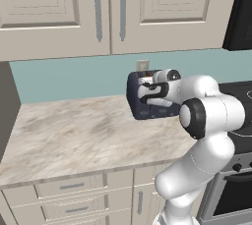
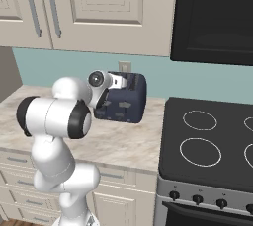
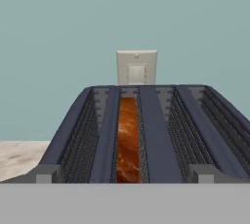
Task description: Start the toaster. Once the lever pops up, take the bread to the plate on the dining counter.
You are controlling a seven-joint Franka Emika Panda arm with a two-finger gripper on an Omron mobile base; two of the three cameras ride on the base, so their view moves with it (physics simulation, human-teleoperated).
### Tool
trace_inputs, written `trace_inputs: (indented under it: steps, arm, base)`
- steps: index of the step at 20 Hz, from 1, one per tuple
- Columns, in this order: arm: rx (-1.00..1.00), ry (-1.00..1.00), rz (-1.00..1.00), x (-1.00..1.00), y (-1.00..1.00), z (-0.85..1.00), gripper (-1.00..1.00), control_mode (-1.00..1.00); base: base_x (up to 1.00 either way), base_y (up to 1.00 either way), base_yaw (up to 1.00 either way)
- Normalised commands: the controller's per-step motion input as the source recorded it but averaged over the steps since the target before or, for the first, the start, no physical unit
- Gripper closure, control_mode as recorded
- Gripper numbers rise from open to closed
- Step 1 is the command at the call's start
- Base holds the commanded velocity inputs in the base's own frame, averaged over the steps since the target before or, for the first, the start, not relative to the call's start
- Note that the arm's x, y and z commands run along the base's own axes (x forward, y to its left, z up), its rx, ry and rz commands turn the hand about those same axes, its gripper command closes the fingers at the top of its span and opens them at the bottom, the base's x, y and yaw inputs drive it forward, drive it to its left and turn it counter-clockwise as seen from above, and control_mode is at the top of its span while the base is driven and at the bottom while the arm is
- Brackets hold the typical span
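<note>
Hovering at the near end of the toaster point(image 1: 147, 102), tool point(image 1: 147, 90) sits just over its top edge, jaws fully spread, holding nothing. Toaster stands at the back of the counter point(image 1: 74, 135) against the wall. Bread point(image 3: 128, 140) sits down in the second slot from the left, long axis running straight away from the tool toward the wall outlet point(image 3: 136, 67). Lever not clearly discernible.

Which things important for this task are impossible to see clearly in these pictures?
- Toaster lever: in the left base view the arm covers that end, in the right one it shows only small, and the hand view's bottom edge cuts it off.
- Bread: sunk in a slot, only its top edge shows in the hand view.
- Gripper: small against the toaster in both base views, so its jaws cannot be seen clearly.
- Plate and dining counter: outside every view.
</note>
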Motion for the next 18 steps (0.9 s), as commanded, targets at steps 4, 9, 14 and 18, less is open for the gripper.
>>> trace_inputs:
  steps: [4,9,14,18]
  arm:
    - [0.0,0.0,0.0,0.04,0.0,-0.19,-1.0,-1.0]
    - [0.0,0.0,0.0,0.04,-0.02,-0.07,-1.0,-1.0]
    - [0.0,0.0,0.0,0.03,-0.09,0.0,-1.0,-1.0]
    - [0.0,0.0,0.0,0.02,-0.13,0.0,-1.0,-1.0]
  base:
    - [0.0,0.0,0.0]
    - [0.0,0.0,0.0]
    - [0.0,0.0,0.0]
    - [0.0,0.0,0.0]
